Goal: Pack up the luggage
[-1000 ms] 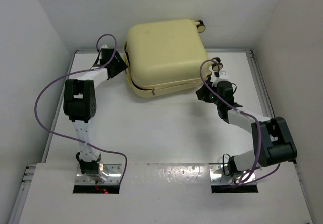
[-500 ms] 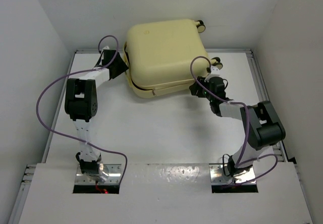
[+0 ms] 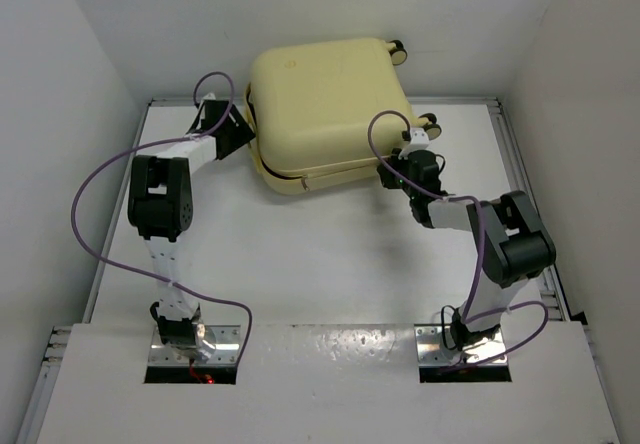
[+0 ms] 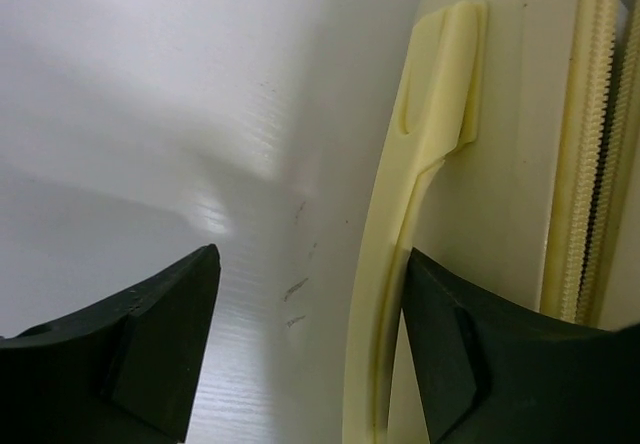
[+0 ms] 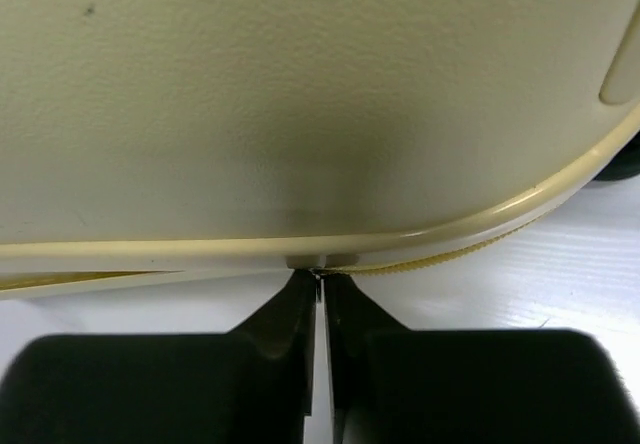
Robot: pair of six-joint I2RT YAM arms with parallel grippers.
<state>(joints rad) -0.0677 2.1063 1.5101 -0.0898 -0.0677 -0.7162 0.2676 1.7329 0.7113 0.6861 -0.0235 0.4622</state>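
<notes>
Now | left claw [image 4: 310, 264] spread beside luggage [image 4: 500, 214] | right claw [image 5: 320, 286] pressed together at zip seam [image 5: 430, 256]

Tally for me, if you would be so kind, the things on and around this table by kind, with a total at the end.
Cream luggage: 1
Robot arms, left and right: 2
Purple cables, one on each arm: 2
Total: 5

Whether the right gripper [image 5: 318, 286], tips pressed together at the seam of the luggage [image 5: 300, 94], pinches anything is too small to tell.
</notes>
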